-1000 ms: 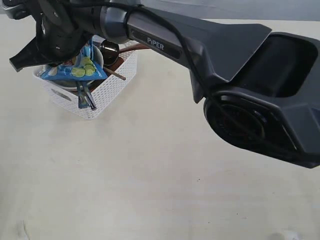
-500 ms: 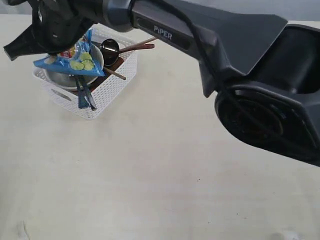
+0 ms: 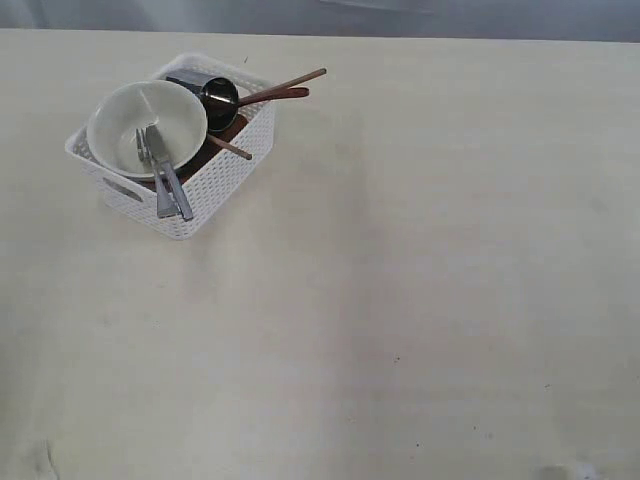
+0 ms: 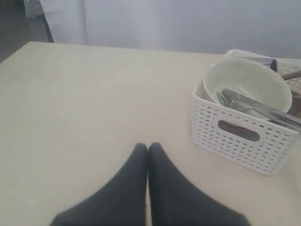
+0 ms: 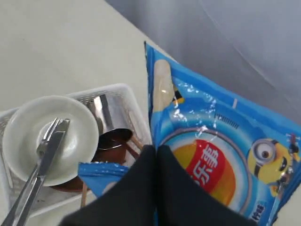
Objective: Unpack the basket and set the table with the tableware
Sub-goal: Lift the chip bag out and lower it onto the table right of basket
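Right gripper: jaws pinched together on the upper part of a blue foil chip bag printed with a red label and a yellow cartoon figure. The bag hangs in the clamp, lifted clear above the white perforated plastic basket.

Left gripper: dark fingers pressed flat against each other, nothing between them. It hovers over bare cream-beige tabletop, near the basket's cut-out handle side and apart from it.

Exterior view: the basket stands on the tabletop toward the far left.

Basket contents:
- A cream round bowl sits tilted on top at the left end.
- A steel knife and fork lie in the bowl, handles reaching out over the near rim.
- A steel cup rests tipped behind the bowl, dark mouth showing.
- A brown wooden spoon and wooden chopsticks stick out past the right rim.
- A brown edge shows beneath the bowl. It is probably a small brown plate, but it is mostly hidden.
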{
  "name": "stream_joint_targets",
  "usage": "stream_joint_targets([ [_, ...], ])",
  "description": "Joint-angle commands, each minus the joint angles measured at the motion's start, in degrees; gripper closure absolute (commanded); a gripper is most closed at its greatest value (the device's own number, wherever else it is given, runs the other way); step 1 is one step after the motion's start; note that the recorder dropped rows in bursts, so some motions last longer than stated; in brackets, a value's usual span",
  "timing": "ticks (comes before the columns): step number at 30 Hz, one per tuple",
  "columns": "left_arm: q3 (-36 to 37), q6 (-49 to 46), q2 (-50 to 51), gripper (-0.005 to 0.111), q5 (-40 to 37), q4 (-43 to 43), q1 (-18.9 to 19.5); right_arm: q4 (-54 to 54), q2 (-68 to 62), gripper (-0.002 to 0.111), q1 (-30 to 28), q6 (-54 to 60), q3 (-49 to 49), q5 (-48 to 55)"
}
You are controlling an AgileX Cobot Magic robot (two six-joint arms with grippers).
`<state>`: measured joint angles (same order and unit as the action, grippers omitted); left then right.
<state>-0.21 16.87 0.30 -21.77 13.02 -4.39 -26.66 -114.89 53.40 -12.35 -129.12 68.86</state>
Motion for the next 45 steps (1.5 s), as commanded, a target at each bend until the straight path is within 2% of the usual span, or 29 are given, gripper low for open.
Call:
stream_joint_targets([
  [1,0.21,-0.03,-0.3,0.107,0.35,0.19,-0.34,3.49,4.9,0.109,-4.74,1.45,0.94,1.1],
  [6,0.21,-0.03,-0.3,0.107,0.35,0.19,-0.34,8.37,9.93,0.109,-12.89,3.22,7.8,1.1],
  [11,0.21,-0.03,-0.3,0.107,0.35,0.19,-0.34,9.67,13.9,0.109,-21.1,3.22,22.38,0.0],
  [20,0.21,-0.03,-0.3,0.107,0.35,0.19,-0.34,20.92,14.97,0.109,-33.14,6.03,48.65,-25.49],
  [24,0.21,-0.03,-0.3,0.107,0.35,0.19,-0.34,21.64,12.19,0.109,-33.91,6.41,53.22,-29.09],
  [27,0.21,-0.03,-0.3,0.107,0.35,0.19,-0.34,27.42,7.46,0.109,-33.41,8.44,53.48,-29.36],
  [32,0.21,-0.03,-0.3,0.107,0.35,0.19,-0.34,28.08,1.93,0.109,-33.29,9.77,53.48,-32.86],
  [45,0.21,-0.03,-0.3,0.107,0.35,0.19,-0.34,27.99,0.68,0.106,-33.28,11.14,53.48,-33.59],
])
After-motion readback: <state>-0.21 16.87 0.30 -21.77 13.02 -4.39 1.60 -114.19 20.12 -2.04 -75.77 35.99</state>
